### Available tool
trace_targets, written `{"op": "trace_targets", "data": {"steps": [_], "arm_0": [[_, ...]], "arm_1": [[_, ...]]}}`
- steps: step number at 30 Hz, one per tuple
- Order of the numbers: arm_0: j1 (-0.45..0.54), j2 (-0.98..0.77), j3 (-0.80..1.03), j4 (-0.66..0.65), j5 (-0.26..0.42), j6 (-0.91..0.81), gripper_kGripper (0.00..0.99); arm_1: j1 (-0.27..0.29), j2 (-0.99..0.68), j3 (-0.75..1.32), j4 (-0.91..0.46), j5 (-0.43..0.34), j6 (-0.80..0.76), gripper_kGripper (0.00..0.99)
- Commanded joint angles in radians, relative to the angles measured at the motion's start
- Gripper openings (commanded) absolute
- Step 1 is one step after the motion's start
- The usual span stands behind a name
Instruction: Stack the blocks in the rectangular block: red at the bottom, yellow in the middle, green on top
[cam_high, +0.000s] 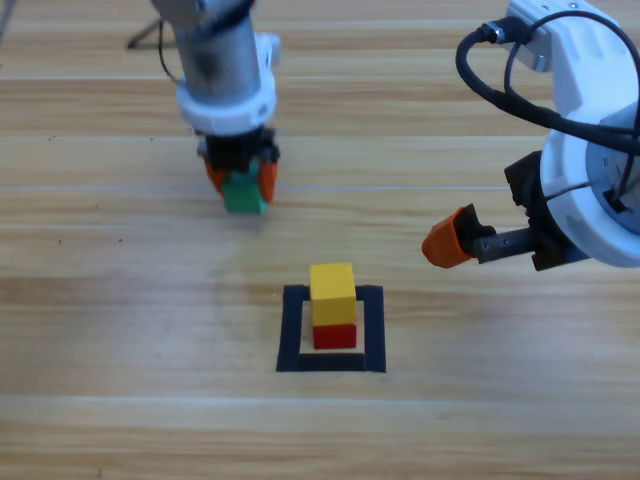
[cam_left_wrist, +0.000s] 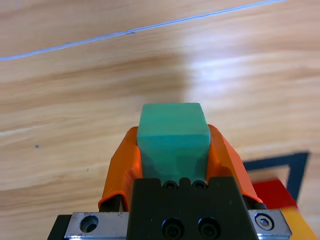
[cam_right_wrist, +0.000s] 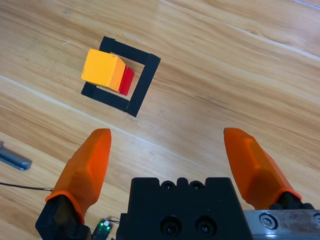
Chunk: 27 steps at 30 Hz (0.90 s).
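Two small matte cubes already stand stacked inside the flat black tape outline (cam_high: 331, 361) at the lower middle of the high view: the plain yellow cube (cam_high: 332, 293) sits on the plain red cube (cam_high: 335, 335), which rests on the bare wood within the outline. The third, teal-green cube (cam_high: 243, 193) is in the upper left of that frame, clamped between the orange jaws of the left gripper (cam_high: 241, 176), well apart from the outline. From the left wrist view the green cube (cam_left_wrist: 173, 134) fills the gap between the jaws, with the red and yellow corners showing at the lower right; whether it is off the wooden table (cam_high: 120, 330) is hard to judge. At the right edge of the high view, the right gripper (cam_right_wrist: 170, 160) has its jaws spread wide around nothing, beside the stack.
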Motion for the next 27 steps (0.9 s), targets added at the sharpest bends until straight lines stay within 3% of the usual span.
{"op": "trace_targets", "data": {"steps": [1, 8, 15, 21, 27], "arm_0": [[0.013, -0.164, 0.014, 0.054, -0.008, 0.071, 0.0], [-0.024, -0.308, 0.169, 0.062, 0.012, 0.085, 0.0], [-0.06, -0.391, 0.256, 0.108, 0.036, -0.156, 0.0], [-0.177, -0.392, 0.298, 0.126, 0.095, -0.417, 0.0], [-0.292, -0.334, 0.23, 0.126, 0.11, -0.513, 0.0]], "arm_1": [[-0.027, 0.021, 0.008, -0.023, 0.01, 0.003, 0.99], [-0.027, 0.015, 0.01, -0.019, 0.016, 0.003, 0.99], [-0.027, -0.004, 0.016, -0.013, 0.024, 0.0, 0.99], [-0.027, -0.038, 0.036, -0.013, 0.021, -0.003, 0.99], [-0.027, -0.061, 0.047, -0.013, 0.016, -0.011, 0.99]]}}
